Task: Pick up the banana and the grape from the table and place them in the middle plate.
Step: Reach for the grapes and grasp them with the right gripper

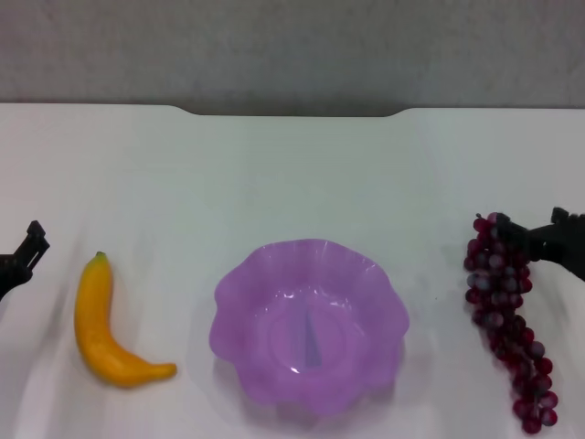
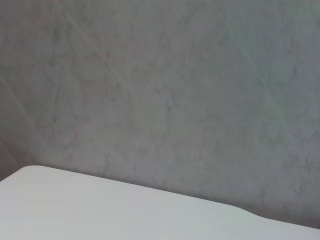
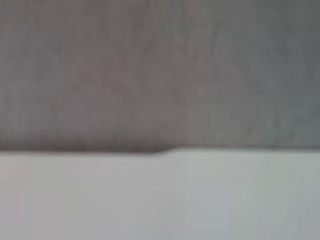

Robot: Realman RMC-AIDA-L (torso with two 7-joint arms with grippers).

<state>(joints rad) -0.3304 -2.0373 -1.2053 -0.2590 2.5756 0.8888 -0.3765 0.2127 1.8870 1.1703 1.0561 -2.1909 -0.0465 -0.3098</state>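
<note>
Head view: the white counter [image 1: 292, 174] fills most of the scene, smooth and bare-looking, with a shallow notch in its far edge and a grey wall behind. Nearest the robot sits the purple scalloped plate [image 1: 239, 294]. Left of the plate lies the banana [image 1: 99, 320], apart from it. Right of the plate lies the grape bunch [image 1: 507, 320]. The right pincer [image 1: 535, 240] is at the bunch's far end; the left pincer [image 1: 26, 251] is beyond the banana. The right pincer is parted; whether the left one is parted or clamped cannot be told.

Yellow banana [image 1: 108, 327] left, purple grape [image 1: 508, 315] right of empty middle plate [image 1: 239, 293].
</note>
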